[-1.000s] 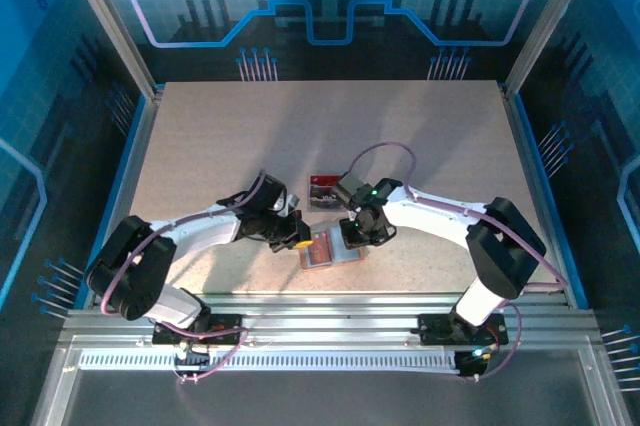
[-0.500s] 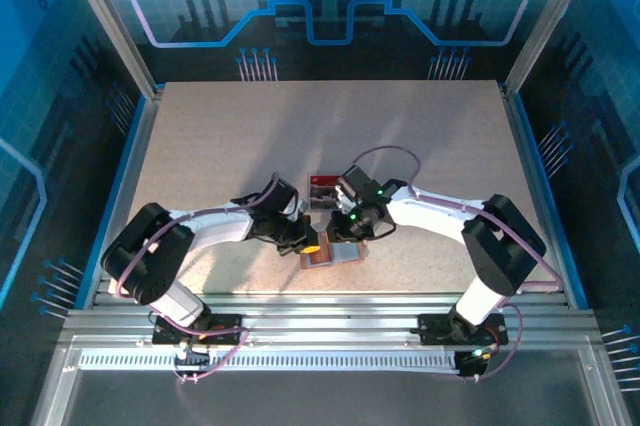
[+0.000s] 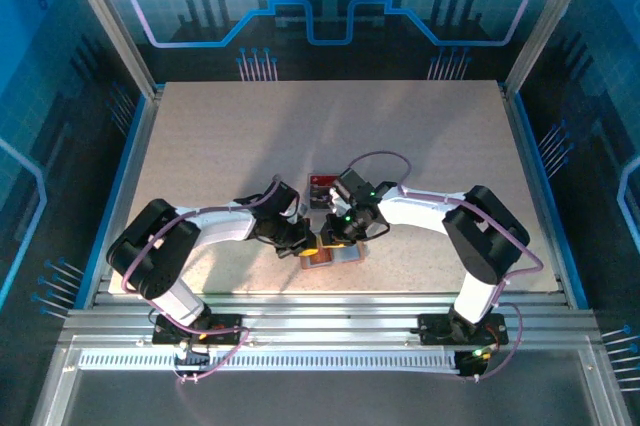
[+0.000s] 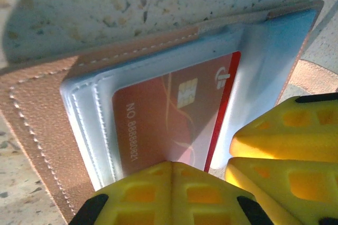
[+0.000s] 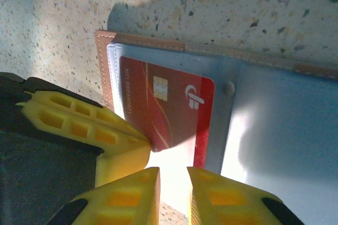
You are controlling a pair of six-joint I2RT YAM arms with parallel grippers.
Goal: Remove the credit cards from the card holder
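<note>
Arms closed in — left gripper point(image 4: 171, 173) pressed shut, right gripper point(image 5: 173, 176) barely spread — I bet it skids off the flat card point(image 5: 163, 106).

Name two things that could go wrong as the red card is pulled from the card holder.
The left gripper, shut, sits on the red card near its corner, so it may pin the card and drag the card holder along. The right gripper meets only the card's edge; such a shallow hold could slip.
</note>
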